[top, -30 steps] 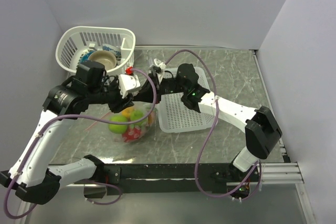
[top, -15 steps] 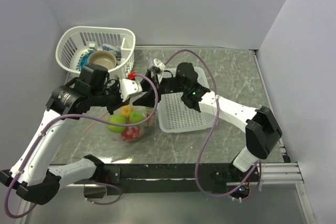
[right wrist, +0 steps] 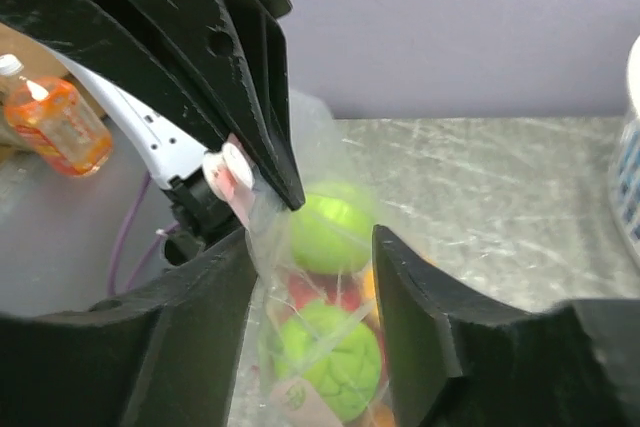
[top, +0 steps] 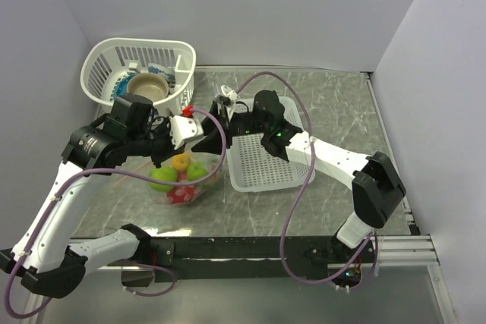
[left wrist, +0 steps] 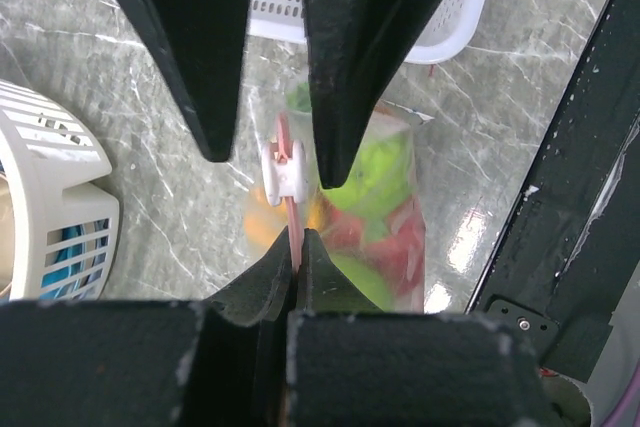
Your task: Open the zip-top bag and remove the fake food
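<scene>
The zip-top bag (top: 184, 181) hangs from my left gripper (top: 182, 151) down to the table. The fake food (top: 163, 178) sits inside it: lime-green balls, a yellow-orange piece and a red piece. In the left wrist view my left gripper (left wrist: 297, 243) is shut on the pink zip strip (left wrist: 285, 142), just below the white slider (left wrist: 280, 171). My right gripper (top: 220, 133) is open at the same spot. In the right wrist view my right gripper (right wrist: 312, 237) has the clear plastic and a green ball (right wrist: 330, 232) between its spread fingers, without pinching them.
A round white basket (top: 102, 62) holding a tan bowl (top: 148, 86) and a blue plate stands at the back left. A flat white basket (top: 266, 168) lies right of the bag, under my right arm. The black table edge (top: 250, 248) runs along the front.
My left gripper and the hanging bag have shifted slightly left and toward the front. The right gripper has stayed close against the strip.
</scene>
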Robot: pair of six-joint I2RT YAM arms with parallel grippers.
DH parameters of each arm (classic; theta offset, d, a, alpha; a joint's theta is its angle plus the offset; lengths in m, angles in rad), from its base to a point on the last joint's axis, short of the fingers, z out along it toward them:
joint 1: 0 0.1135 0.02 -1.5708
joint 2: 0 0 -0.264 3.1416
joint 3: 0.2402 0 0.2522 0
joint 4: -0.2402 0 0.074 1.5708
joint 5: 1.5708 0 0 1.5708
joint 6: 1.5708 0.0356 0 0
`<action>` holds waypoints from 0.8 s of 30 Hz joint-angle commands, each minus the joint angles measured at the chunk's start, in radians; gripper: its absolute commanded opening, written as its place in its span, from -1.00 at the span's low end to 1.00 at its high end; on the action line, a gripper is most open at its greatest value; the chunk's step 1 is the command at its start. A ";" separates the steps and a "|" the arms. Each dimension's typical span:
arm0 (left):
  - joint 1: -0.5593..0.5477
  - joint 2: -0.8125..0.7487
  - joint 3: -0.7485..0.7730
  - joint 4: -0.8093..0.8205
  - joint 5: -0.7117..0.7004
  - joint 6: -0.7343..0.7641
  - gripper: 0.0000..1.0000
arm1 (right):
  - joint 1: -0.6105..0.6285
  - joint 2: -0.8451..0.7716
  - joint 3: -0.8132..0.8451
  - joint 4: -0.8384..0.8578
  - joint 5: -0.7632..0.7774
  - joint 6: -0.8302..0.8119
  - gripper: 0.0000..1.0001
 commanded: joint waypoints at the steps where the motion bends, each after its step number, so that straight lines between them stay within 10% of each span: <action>1: -0.001 -0.025 0.061 0.033 0.015 -0.006 -0.98 | -0.005 0.014 0.052 0.056 -0.022 0.027 -0.01; 8: -0.001 -0.026 0.045 0.041 0.019 -0.012 -0.95 | -0.006 0.012 0.047 0.044 -0.022 0.012 -0.74; 10: -0.001 -0.028 0.034 0.058 0.018 -0.024 -0.41 | -0.005 0.005 0.046 0.035 -0.019 0.001 -0.88; 13: -0.001 -0.023 0.049 0.072 0.025 -0.036 0.07 | -0.005 0.001 0.043 0.038 -0.016 0.005 -0.91; 24: -0.001 0.027 0.123 0.093 0.102 -0.063 0.09 | -0.003 0.006 0.044 0.044 -0.018 0.022 -0.92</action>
